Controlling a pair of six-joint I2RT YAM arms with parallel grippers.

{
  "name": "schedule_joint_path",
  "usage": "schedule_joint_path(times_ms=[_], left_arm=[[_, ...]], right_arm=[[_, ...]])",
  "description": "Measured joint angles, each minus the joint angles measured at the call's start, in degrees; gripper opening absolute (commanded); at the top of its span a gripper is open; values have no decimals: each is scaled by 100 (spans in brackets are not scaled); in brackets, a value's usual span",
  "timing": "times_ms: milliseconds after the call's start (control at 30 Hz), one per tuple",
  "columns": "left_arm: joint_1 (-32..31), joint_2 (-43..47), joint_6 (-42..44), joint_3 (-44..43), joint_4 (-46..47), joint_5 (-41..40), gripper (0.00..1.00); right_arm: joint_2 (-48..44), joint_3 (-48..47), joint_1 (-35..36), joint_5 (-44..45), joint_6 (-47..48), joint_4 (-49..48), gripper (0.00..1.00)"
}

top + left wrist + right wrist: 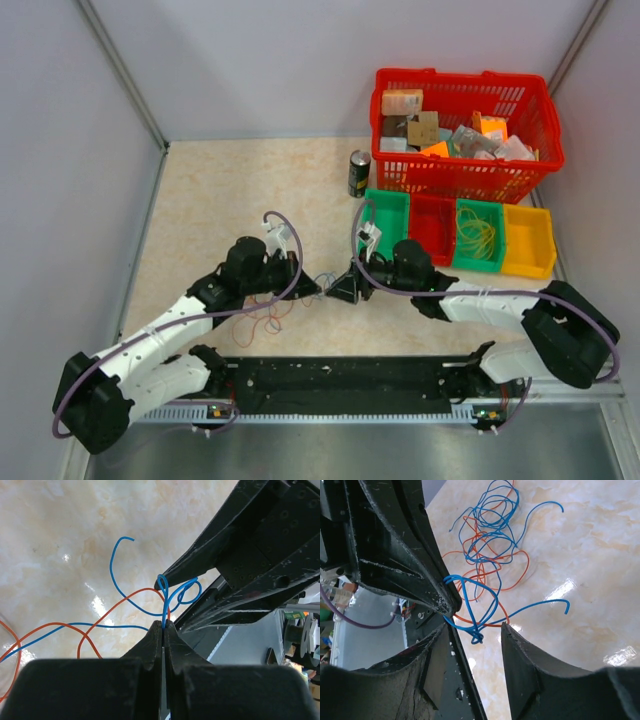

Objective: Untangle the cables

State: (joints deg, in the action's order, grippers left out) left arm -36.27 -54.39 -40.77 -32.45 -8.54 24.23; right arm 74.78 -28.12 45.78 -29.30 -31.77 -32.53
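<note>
Obs: left gripper (163,626) pinched shut on blue wire (164,614); right gripper (474,629) jaws partly open and closing. Cables (490,540) look light, limp, springy and snag-prone. Suggest taking the blue knot (477,639) near the held end.

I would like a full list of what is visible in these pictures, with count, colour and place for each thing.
basket: 1, red, far right of the table
boxes and packets: several, mixed colours, inside the basket
can: 1, dark, left of the basket
bins: 4, green, red, green, yellow, in a row in front of the basket
yellow wires: one bundle, in the second green bin
blue cables: count unclear, tangled between the hands
orange cables: count unclear, in the same tangle
table: 1, beige marbled
left hand: 1, black, shut on a blue cable
right hand: 1, black, open, beside the blue knot
</note>
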Motion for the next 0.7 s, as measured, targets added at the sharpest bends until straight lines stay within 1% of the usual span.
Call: schedule_joint_path(times_ms=[33,67,133,167,233,267,300,333,367,400,500,600,700], left_arm=[[0,0,0,0,0,17,0],[0,2,2,0,0,24,0],[0,26,0,0,-2,22,0],[0,55,2,0,-2,20,0],[0,168,17,0,-2,17,13],[0,236,39,0,-2,17,23],[0,302,61,-2,-2,13,38],[0,352,87,-4,-4,11,48],[0,402,125,-13,-17,-13,57],[0,446,157,-28,-52,-70,61],[0,656,216,-50,-293,-437,65],[0,1060,186,-50,-629,-1082,66],[0,1469,116,0,-721,-1676,63]], right_arm=[[96,-37,35,24,-24,-9,44],[160,-63,61,57,-42,-22,38],[188,-81,103,138,-59,-87,20],[184,-81,118,177,-68,-131,15],[181,-81,149,278,-140,-208,2],[170,-81,164,330,-192,-225,0],[140,-81,177,387,-221,-245,0],[61,-81,197,457,-278,-234,0],[-26,-81,205,507,-286,-208,0],[-173,-83,216,590,-291,-120,0],[-752,-214,229,876,-225,433,0],[-1202,-485,240,1123,-120,962,0],[-1659,-577,245,1307,-57,1355,0]])
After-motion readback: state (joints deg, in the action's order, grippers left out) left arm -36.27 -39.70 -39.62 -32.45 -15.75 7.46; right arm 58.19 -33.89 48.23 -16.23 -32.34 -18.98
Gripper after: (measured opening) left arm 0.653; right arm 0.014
